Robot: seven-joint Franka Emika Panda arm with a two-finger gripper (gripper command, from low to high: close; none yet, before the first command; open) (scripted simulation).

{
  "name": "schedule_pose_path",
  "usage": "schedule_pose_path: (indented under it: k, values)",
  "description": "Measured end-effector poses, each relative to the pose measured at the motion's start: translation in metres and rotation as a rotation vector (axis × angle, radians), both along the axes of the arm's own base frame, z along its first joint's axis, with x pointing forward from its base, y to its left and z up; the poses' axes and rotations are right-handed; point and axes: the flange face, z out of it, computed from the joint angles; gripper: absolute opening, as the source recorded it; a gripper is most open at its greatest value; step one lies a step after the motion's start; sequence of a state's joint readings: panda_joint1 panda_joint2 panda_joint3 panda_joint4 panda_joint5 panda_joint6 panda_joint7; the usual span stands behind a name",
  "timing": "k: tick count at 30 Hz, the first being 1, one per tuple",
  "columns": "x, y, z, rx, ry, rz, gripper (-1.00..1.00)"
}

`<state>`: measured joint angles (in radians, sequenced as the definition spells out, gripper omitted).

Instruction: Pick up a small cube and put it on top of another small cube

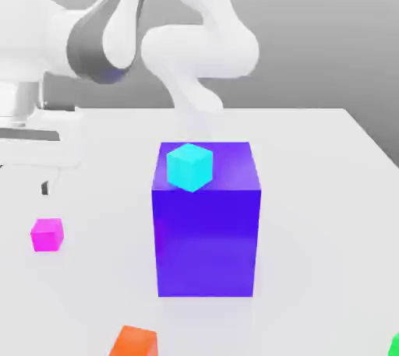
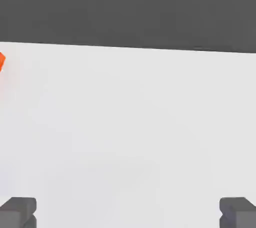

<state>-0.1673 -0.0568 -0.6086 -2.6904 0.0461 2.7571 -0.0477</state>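
Exterior view. I see the white tabletop with its far edge running behind the arm and its side edge slanting down the exterior view's right. A big blue-violet block stands upright mid-tabletop, and a small cyan cube sits on its top face near the front edge, toward the exterior view's left. The magenta cube lies alone on the tabletop, well apart from the block on the exterior view's left, with bare surface all round it. The orange cube sits at the near edge of the picture, cut off by it, between the magenta cube and the block but nearer the camera. A sliver of something green shows at the near corner on the exterior view's right. The arm's white links bend over the back of the tabletop, and part of its white body hangs above the magenta cube's side.

Hand view. The hand is spread wide, both dark fingertips far apart with nothing between them, over bare tabletop. A sliver of the orange cube shows at the picture's border, well apart from the fingertips. The tabletop's edge meets a dark background beyond.
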Motion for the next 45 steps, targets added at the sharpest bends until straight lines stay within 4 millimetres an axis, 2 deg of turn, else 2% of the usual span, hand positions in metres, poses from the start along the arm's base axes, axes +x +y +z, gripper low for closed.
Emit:
schedule_pose_path:
  k: [3, 5, 9, 10, 17, 24, 25, 28, 30, 32, 34, 38, 41, 45]
  values:
    - [-0.051, -0.012, -0.053, 0.032, 0.089, 0.010, 0.00]
    - [-0.061, -0.014, -0.075, 0.036, 0.110, 0.018, 0.00]
    - [-0.064, -0.014, -0.115, 0.037, 0.118, 0.021, 0.00]
    - [-0.065, -0.013, -0.125, 0.039, 0.117, 0.020, -1.00]
    - [-0.065, -0.013, -0.128, 0.043, 0.118, 0.020, -1.00]
    - [-0.064, -0.013, -0.072, 0.043, 0.118, 0.006, -1.00]
    - [-0.061, -0.019, -0.065, 0.031, 0.111, -0.011, -1.00]
    - [-0.026, -0.032, -0.045, -0.016, 0.087, -0.033, -1.00]
    - [0.009, -0.028, -0.036, -0.035, 0.078, -0.027, -1.00]
    - [0.049, -0.005, -0.034, -0.037, 0.080, 0.003, -1.00]
    - [0.089, 0.027, -0.034, -0.034, 0.086, 0.041, -1.00]
    - [0.159, 0.109, -0.035, -0.026, 0.097, 0.116, -1.00]
    - [0.199, 0.182, -0.036, -0.019, 0.105, 0.170, -1.00]
    - [0.231, 0.281, -0.036, -0.010, 0.112, 0.231, -1.00]
